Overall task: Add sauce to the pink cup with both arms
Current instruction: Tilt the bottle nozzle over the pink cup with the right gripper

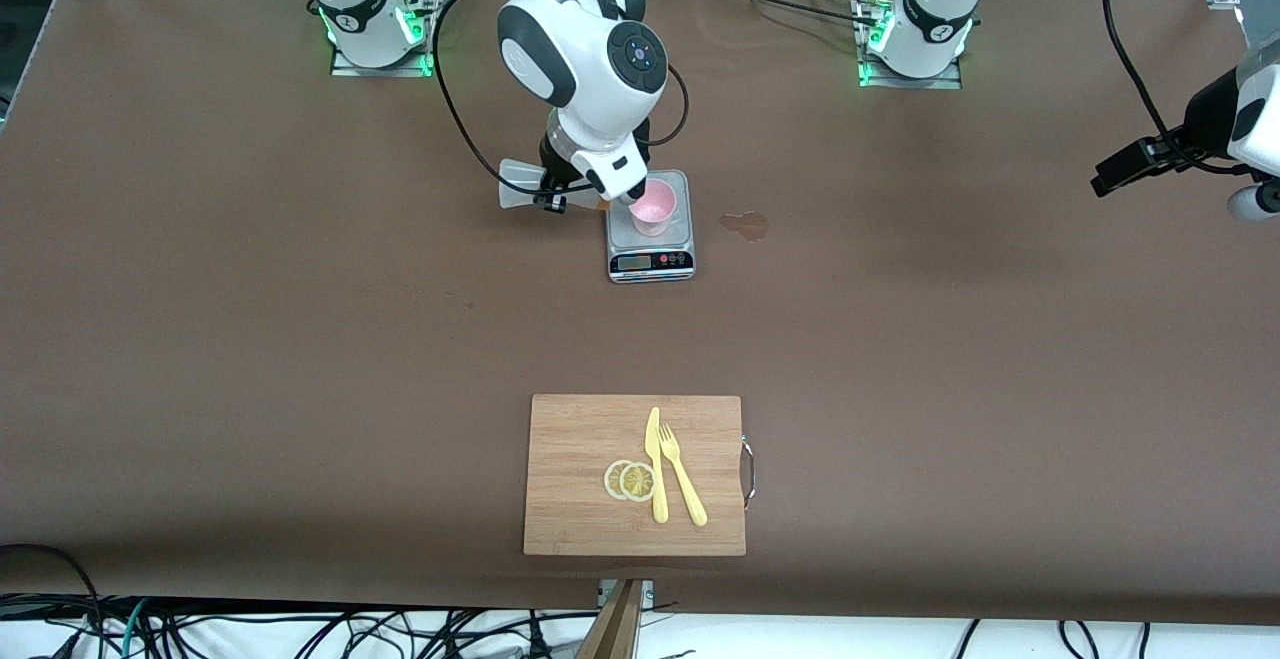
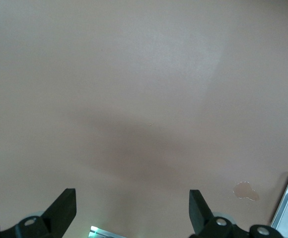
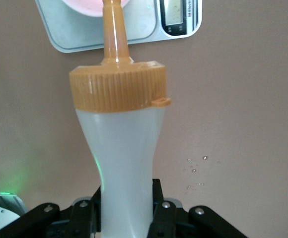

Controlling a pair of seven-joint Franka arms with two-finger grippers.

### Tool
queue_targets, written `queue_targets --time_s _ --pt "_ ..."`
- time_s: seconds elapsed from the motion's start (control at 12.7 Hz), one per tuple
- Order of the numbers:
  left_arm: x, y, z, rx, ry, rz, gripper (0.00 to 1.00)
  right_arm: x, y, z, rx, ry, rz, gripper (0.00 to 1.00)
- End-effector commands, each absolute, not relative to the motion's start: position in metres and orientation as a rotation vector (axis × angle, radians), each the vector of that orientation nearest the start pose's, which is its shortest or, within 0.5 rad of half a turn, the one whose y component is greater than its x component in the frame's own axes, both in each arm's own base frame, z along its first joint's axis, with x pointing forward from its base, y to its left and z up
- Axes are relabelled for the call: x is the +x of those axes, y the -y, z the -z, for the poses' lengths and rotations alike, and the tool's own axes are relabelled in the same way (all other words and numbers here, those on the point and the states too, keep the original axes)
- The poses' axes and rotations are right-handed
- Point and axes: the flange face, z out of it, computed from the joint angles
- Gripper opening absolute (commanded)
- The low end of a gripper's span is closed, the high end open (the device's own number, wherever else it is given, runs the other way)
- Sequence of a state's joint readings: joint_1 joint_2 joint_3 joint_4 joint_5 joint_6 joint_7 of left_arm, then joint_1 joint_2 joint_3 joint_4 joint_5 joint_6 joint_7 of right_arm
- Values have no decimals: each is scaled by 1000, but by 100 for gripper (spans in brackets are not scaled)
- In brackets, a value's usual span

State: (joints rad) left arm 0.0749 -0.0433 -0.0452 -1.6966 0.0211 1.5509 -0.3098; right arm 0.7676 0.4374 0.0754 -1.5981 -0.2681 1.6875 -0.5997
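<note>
The sauce bottle (image 3: 120, 148) is tipped on its side over the scale (image 1: 650, 254), clamped by its waist in the right gripper (image 3: 124, 213), its orange nozzle reaching over the rim of the pink cup (image 1: 653, 207) that stands on the scale; to pour well I would keep the tip inside the rim and squeeze gently. The left gripper (image 2: 132, 210) waits with jaws wide over bare tabletop (image 1: 950, 319) well away from the brown stain (image 1: 746, 225) beside the scale, while the cutting board (image 1: 580, 479), nearer the front camera than the scale, blocks nothing.
</note>
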Motion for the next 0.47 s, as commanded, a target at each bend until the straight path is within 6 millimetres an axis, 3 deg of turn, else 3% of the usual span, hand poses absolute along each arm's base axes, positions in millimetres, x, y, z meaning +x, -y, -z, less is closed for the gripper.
queue_targets --time_s 0.0,0.39 --pt "539 -18 -592 -3084 511 -143 100 467 -450 -367 -2397 2346 -445 41" --pt "539 -18 -592 -3084 511 -143 100 485 -448 -373 -2292 2360 -277 44"
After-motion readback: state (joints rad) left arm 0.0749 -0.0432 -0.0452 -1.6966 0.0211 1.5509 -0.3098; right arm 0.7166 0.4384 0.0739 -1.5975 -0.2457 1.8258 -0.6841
